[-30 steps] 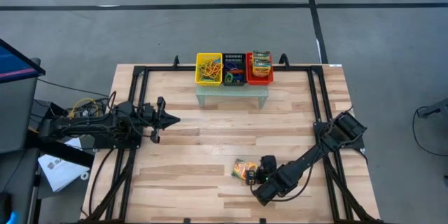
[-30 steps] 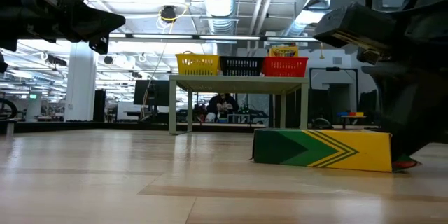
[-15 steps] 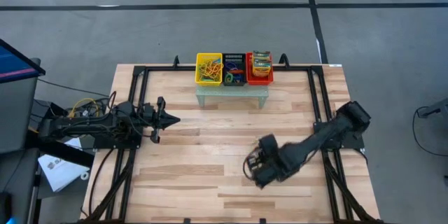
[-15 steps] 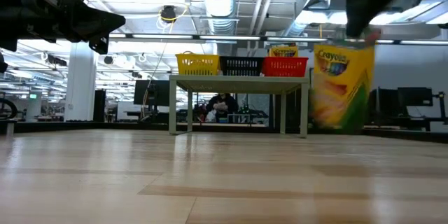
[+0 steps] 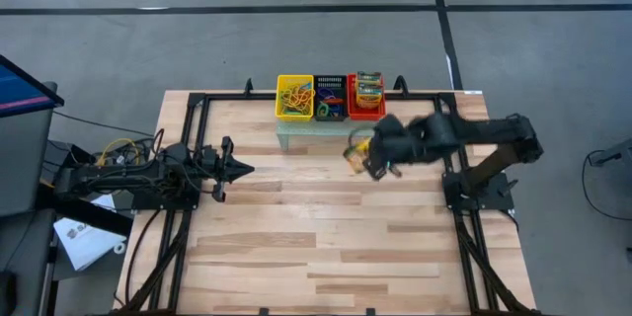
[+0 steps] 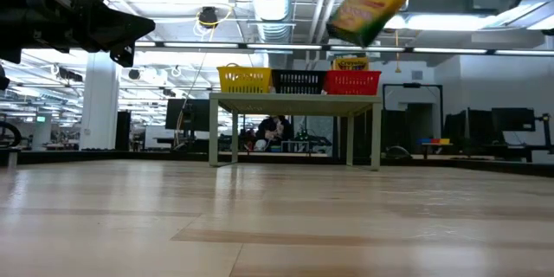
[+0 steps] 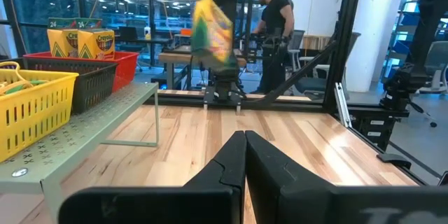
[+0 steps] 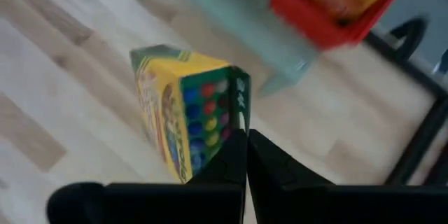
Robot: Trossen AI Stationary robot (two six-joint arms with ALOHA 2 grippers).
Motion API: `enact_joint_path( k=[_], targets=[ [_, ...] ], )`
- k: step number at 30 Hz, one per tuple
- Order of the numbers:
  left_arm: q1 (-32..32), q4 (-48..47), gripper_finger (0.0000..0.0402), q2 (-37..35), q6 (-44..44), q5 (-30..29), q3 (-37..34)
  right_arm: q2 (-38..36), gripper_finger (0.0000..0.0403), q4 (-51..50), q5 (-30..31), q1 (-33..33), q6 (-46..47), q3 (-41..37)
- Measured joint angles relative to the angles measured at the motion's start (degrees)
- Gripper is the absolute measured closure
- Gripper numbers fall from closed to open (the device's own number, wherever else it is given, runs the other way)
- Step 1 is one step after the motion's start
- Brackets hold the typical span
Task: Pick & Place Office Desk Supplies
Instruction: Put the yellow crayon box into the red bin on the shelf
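The left gripper hangs over the left part of the wooden table, its fingers pressed together with nothing between them, pointing across the boards toward the middle.

Farther along, the right gripper is raised above the table, just in front of the small grey-green shelf. Its fingers are clamped on a crayon box, which is carried clear of the boards; in the low view the crayon box shows tilted, high in the air near the red basket.

On the shelf at the far side stand three mesh baskets in a row, touching one another. The yellow basket holds a tangle of rubber bands, the black basket in the middle holds more coloured loops, and the red basket holds two crayon boxes standing upright.

Beyond the table, a person stands in the room.
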Motion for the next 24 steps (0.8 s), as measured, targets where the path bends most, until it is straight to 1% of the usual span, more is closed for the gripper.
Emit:
enact_joint_path(
  k=[5, 8, 11, 16, 24],
  targets=[
    [0.0, 0.0, 0.0402, 0.0, 0.0, 0.0, 0.0, -1.3, 0.0403, 0.0, -0.2, -7.5, -18.3, 2.4],
    [0.0, 0.0, 0.0402, 0.0, 0.0, 0.0, 0.0, -0.6, 0.0403, -0.2, -0.4, -10.6, -25.9, 4.7],
    [0.0, 0.0, 0.0402, 0.0, 0.0, 0.0, 0.0, 0.0, 0.0403, -0.2, -0.4, -12.7, -31.8, 7.4],
    [0.0, 0.0, 0.0402, 0.0, 0.0, 0.0, 0.0, 0.8, 0.0403, -0.3, -0.6, -15.6, -38.7, 10.1],
    [0.0, 0.0, 0.0402, 0.0, 0.0, 0.0, 0.0, 1.6, 0.0403, 0.8, -0.5, -18.7, -52.7, 10.5]
  ],
)
